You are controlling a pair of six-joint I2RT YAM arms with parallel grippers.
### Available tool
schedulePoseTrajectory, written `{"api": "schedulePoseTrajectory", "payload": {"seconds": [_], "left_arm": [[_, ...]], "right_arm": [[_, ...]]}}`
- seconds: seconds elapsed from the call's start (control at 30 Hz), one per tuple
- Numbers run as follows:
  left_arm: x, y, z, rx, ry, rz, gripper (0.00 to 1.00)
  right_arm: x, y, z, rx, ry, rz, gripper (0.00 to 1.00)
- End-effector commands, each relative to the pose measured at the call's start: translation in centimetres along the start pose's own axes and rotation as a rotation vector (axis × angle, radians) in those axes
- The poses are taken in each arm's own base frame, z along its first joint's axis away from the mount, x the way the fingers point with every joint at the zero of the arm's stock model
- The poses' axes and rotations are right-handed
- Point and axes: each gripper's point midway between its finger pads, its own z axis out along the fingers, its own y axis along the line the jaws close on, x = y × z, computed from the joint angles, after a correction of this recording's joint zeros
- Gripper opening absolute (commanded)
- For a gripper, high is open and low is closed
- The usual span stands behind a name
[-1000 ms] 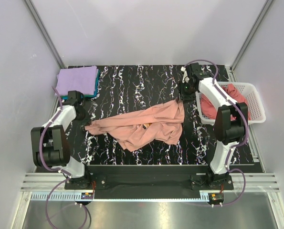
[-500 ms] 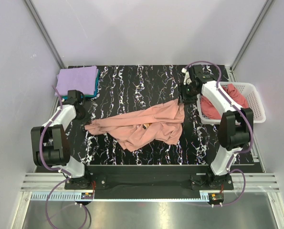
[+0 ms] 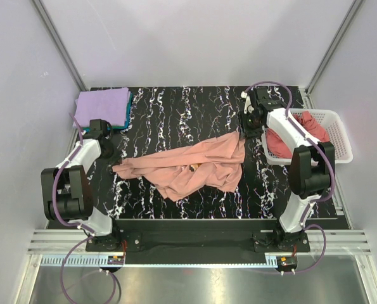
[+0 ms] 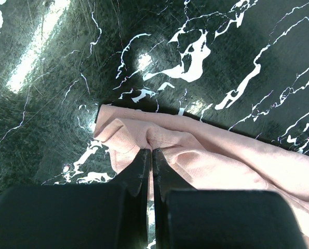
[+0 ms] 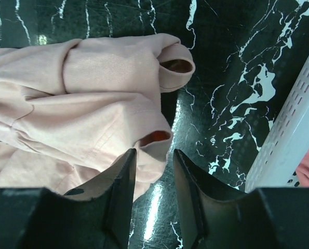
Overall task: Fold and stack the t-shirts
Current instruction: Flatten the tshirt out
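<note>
Overhead, one salmon shirt (image 3: 188,166) lies crumpled mid-table (image 3: 175,114). Two folded shirts are stacked far left, a lavender shirt (image 3: 101,106) on a teal shirt (image 3: 127,114).

Left wrist: the left gripper (image 4: 149,151) is clenched on the salmon shirt's corner.

Right wrist: the right gripper (image 5: 154,153) has its fingers apart, straddling a sleeve hem.

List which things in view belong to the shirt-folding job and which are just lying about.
Part of the job: salmon t-shirt, lying crumpled; folded purple t-shirt; teal t-shirt under it; rose-pink t-shirt in the white basket.
Also part of the job: white basket; black marbled table.
Just lying about: nothing.
</note>
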Motion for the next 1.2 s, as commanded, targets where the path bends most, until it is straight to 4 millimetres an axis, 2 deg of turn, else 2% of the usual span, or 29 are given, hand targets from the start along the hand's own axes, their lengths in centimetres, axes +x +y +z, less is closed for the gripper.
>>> {"api": "schedulePoseTrajectory", "payload": {"seconds": [0.0, 0.1, 0.27, 0.37, 0.47, 0.5, 0.57, 0.6, 0.67, 0.7, 0.73, 0.77, 0.8, 0.83, 0.87, 0.9, 0.97, 1.0, 1.03, 1.07, 1.1, 1.13, 1.17], "left_arm": [[-1.3, -1.2, -0.6, 0.052, -0.038, 0.011, 0.00], [-1.2, -1.2, -0.5, 0.051, -0.036, 0.008, 0.00], [-1.3, -1.3, -0.6, 0.055, -0.037, -0.002, 0.00], [-1.2, -1.5, -0.6, 0.069, -0.034, -0.005, 0.00], [-1.6, -2.1, -1.0, 0.093, -0.043, -0.004, 0.00], [-1.7, -2.2, -1.4, 0.098, -0.047, -0.004, 0.00], [-3.0, -3.4, -4.1, 0.135, -0.080, -0.017, 0.00], [-4.1, -4.1, -5.7, 0.154, -0.118, -0.024, 0.00], [-7.6, -6.3, -11.4, 0.242, -0.257, -0.057, 0.00], [-8.5, -6.4, -13.3, 0.245, -0.296, -0.080, 0.00], [-9.5, -6.9, -15.4, 0.275, -0.339, -0.099, 0.00], [-11.1, -8.2, -19.3, 0.340, -0.408, -0.127, 0.00], [-12.3, -7.9, -21.4, 0.338, -0.464, -0.162, 0.00], [-13.1, -8.3, -23.5, 0.360, -0.498, -0.181, 0.00], [-14.0, -8.7, -26.6, 0.402, -0.544, -0.223, 0.00], [-14.5, -8.8, -28.9, 0.447, -0.588, -0.245, 0.00], [-15.3, -9.8, -32.4, 0.565, -0.657, -0.289, 0.00], [-15.1, -9.8, -34.3, 0.613, -0.681, -0.302, 0.00], [-15.2, -9.6, -35.2, 0.628, -0.694, -0.318, 0.00], [-14.9, -9.6, -36.1, 0.642, -0.689, -0.326, 0.00], [-14.4, -10.2, -38.0, 0.694, -0.688, -0.308, 0.00], [-13.9, -10.2, -39.3, 0.725, -0.699, -0.301, 0.00], [-13.5, -10.3, -40.0, 0.746, -0.694, -0.307, 0.00]], "right_arm": [[-0.7, -0.5, -0.1, 0.038, -0.024, -0.023, 0.41], [-0.6, -1.1, 0.2, 0.068, -0.029, -0.021, 0.40], [-1.1, -0.7, 1.6, 0.041, -0.023, -0.018, 0.39], [-2.1, -0.2, 2.3, 0.013, -0.034, -0.019, 0.39], [-3.8, 0.4, 1.7, -0.018, -0.081, -0.025, 0.07], [-5.3, 0.0, 0.7, 0.017, -0.120, -0.027, 0.00], [-6.8, -0.6, -2.4, 0.077, -0.167, -0.030, 0.00], [-9.4, -1.3, -5.4, 0.144, -0.252, -0.027, 0.00], [-11.5, -1.9, -10.5, 0.211, -0.342, -0.021, 0.00], [-14.1, -2.2, -14.7, 0.260, -0.455, -0.009, 0.00], [-15.1, -2.3, -17.5, 0.286, -0.516, 0.001, 0.00], [-15.7, -2.5, -19.7, 0.309, -0.563, 0.011, 0.00], [-16.8, -3.0, -23.8, 0.359, -0.665, 0.040, 0.00], [-17.3, -3.2, -25.7, 0.378, -0.719, 0.059, 0.00], [-17.5, -3.3, -27.4, 0.391, -0.760, 0.082, 0.00], [-17.7, -3.6, -30.7, 0.416, -0.836, 0.118, 0.00], [-17.8, -3.1, -33.6, 0.393, -0.913, 0.148, 0.00], [-17.8, -2.5, -35.2, 0.364, -0.952, 0.148, 0.00], [-17.3, -2.1, -37.5, 0.344, -1.005, 0.152, 0.00], [-17.0, -1.8, -38.9, 0.328, -1.038, 0.163, 0.00], [-16.0, -1.4, -41.6, 0.306, -1.094, 0.167, 0.00], [-15.7, -1.0, -43.2, 0.283, -1.144, 0.167, 0.00], [-15.2, -0.8, -43.3, 0.267, -1.150, 0.152, 0.00]]}}
